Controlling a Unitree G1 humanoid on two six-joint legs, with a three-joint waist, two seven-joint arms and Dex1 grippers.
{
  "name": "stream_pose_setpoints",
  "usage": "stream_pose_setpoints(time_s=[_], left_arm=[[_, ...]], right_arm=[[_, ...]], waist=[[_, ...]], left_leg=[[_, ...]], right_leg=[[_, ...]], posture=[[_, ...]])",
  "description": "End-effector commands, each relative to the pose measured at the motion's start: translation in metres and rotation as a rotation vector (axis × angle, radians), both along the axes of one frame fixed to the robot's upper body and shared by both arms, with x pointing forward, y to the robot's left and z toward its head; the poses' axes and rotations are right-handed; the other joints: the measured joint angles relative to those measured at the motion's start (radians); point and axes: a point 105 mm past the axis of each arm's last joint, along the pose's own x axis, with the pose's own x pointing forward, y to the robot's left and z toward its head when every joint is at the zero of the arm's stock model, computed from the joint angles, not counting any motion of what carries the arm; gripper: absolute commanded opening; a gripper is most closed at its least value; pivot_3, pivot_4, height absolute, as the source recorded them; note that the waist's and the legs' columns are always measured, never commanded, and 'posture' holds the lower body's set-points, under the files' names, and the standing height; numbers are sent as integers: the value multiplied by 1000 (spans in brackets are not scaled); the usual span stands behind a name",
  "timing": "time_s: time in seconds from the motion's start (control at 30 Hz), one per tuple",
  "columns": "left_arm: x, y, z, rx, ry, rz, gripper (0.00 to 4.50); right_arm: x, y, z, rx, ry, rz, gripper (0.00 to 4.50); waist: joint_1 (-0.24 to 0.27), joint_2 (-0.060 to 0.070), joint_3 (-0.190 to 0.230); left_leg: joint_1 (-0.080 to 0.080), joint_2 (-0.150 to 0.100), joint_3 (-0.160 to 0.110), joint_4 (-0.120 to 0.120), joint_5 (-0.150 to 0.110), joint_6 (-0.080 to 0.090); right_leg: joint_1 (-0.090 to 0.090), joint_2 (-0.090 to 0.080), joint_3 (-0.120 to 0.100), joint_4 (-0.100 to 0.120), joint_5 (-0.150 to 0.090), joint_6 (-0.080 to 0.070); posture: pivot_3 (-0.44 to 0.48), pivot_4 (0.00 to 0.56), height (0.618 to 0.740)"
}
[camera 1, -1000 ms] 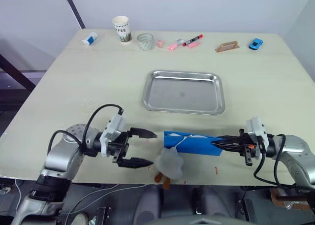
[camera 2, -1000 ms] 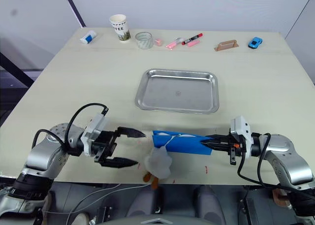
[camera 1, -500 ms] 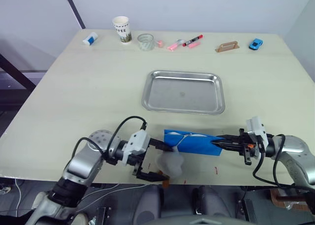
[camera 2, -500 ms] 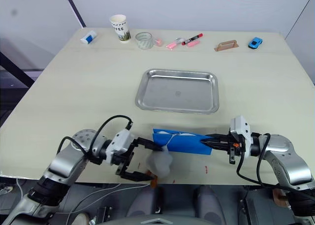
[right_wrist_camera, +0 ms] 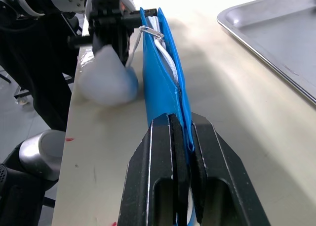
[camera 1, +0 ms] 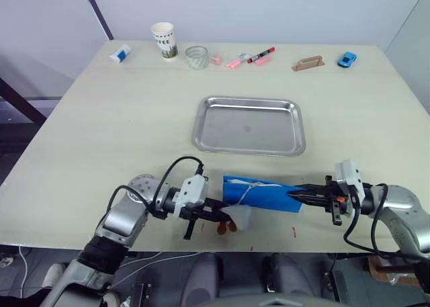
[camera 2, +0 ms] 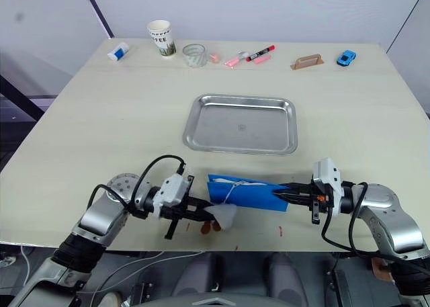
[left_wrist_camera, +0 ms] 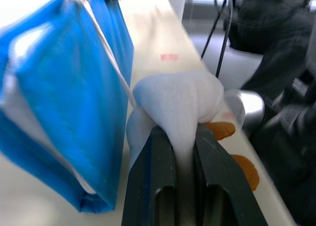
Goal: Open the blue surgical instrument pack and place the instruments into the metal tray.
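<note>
Presently, my count of the table from the remote station:

Pack: the blue surgical instrument pack (camera 1: 261,194) lies near the table's front edge, well short of the tray, stretched between my two grippers. A white cord runs from its left end to a small white plush toy with orange feet.

Left gripper: the left gripper (left_wrist_camera: 182,152) is closing on that white plush toy; in the left wrist view I see the toy pinched between both black fingers (left_wrist_camera: 155,186), bunching above them. Its two orange feet show just beside the fingers.

Right gripper: the right gripper (right_wrist_camera: 180,129) is closed on the pack's right end, its fingers (right_wrist_camera: 207,176) clamping the blue edge with the white lining caught between them.

Tray: the metal tray (camera 1: 250,103) sits mid-table beyond the pack, apart from it, flat, with nothing in it.

Instruments: I see none outside the pack; the pack hides its contents.

Far edge, left to right: small blue-and-white bottle (camera 1: 121,52); paper cup (camera 1: 163,39); roll of clear tape (camera 1: 196,56); pink and red markers (camera 1: 252,57); tan wooden piece (camera 1: 308,64); blue toy car (camera 1: 347,59).

Surface: pale wooden table (camera 1: 121,132), with small red marks by the front edge near the right gripper.
</note>
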Motion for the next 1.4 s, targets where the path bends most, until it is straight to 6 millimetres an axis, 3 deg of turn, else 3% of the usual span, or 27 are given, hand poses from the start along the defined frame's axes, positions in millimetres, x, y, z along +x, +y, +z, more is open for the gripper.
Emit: stream_pose_setpoints(time_s=[0.03,0.27,0.33,0.6,0.83,1.13,1.4], left_arm=[[1,1,40,-117,-12,-1,31],[13,13,92,-238,2,73,31],[18,22,96,-224,-2,110,31],[19,64,81,-58,63,201,31],[17,82,68,-5,108,242,31],[16,94,49,36,148,277,31],[3,87,39,34,201,243,31]], right_arm=[[-2,-3,-2,-24,-2,-1,0],[-4,-3,0,-24,-18,33,0],[-4,-3,4,-7,-26,37,0],[-3,-8,18,56,-34,21,0],[-1,-8,45,176,-19,32,0],[1,-6,76,260,-14,43,0],[11,7,98,403,-16,8,0]], waist=[[0,0,0],[0,0,0],[0,0,0],[0,0,2],[2,0,3],[1,0,4],[1,0,4]], left_leg=[[0,0,0,0,0,0],[0,0,0,0,0,0],[0,0,0,0,0,0],[0,0,0,0,0,0],[-1,0,1,0,0,0],[-1,0,1,0,0,0],[-2,1,1,0,0,0]], right_leg=[[0,0,0,0,0,0],[0,0,0,0,0,0],[0,0,0,0,0,0],[-1,0,0,0,0,0],[-1,0,0,0,0,0],[-1,0,0,0,0,0],[-2,0,0,0,0,0]], posture=[[0,150,737],[0,150,737],[0,150,737],[0,150,737],[0,150,737],[0,150,737],[0,150,737]])
